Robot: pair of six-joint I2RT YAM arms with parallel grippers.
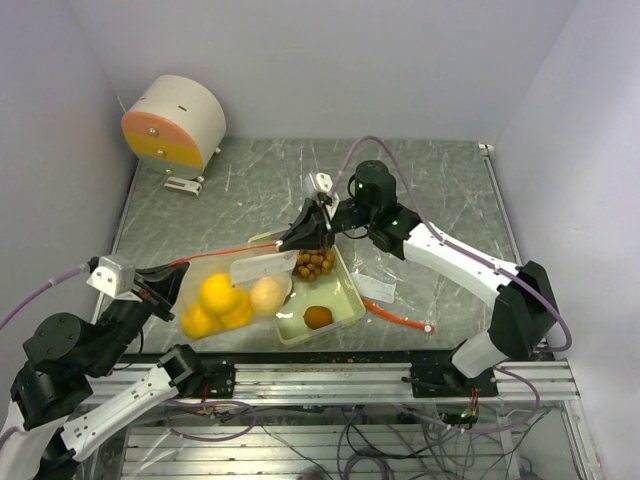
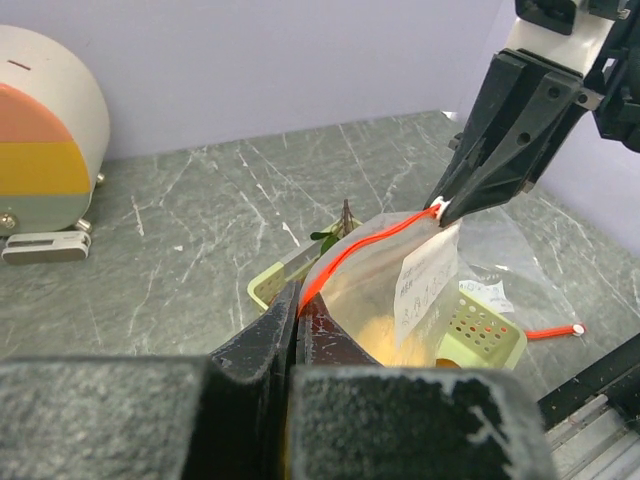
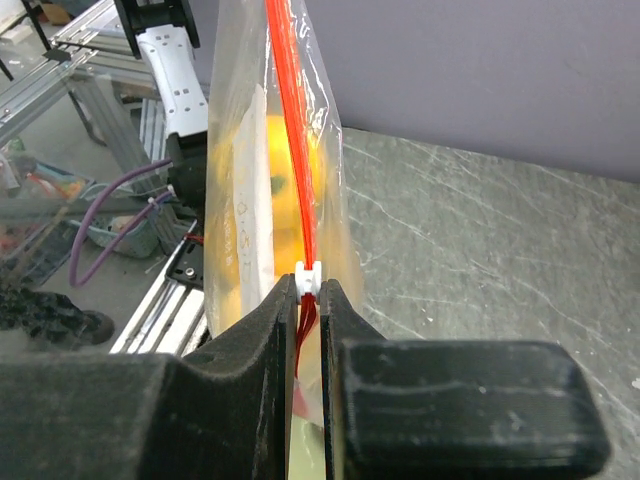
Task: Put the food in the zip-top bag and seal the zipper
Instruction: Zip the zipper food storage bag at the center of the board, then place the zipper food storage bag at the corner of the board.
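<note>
Top external: zipper [image 1: 215, 256] spans left end effector [image 1: 172, 278] to right end effector [image 1: 305, 238].

The top camera looks steeply down from above and behind the arm bases, taking in the whole table [image 1: 430, 190] and both arms from afar. The left wrist camera sits low, sighting along the left gripper [image 2: 297, 300] toward the back wall, the bag [image 2: 370, 290] close and the right gripper [image 2: 445, 205] beyond. The right wrist camera faces back toward the near rail [image 3: 55, 95], the zipper [image 3: 290, 120] almost at its lens. All three share the bag.
</note>
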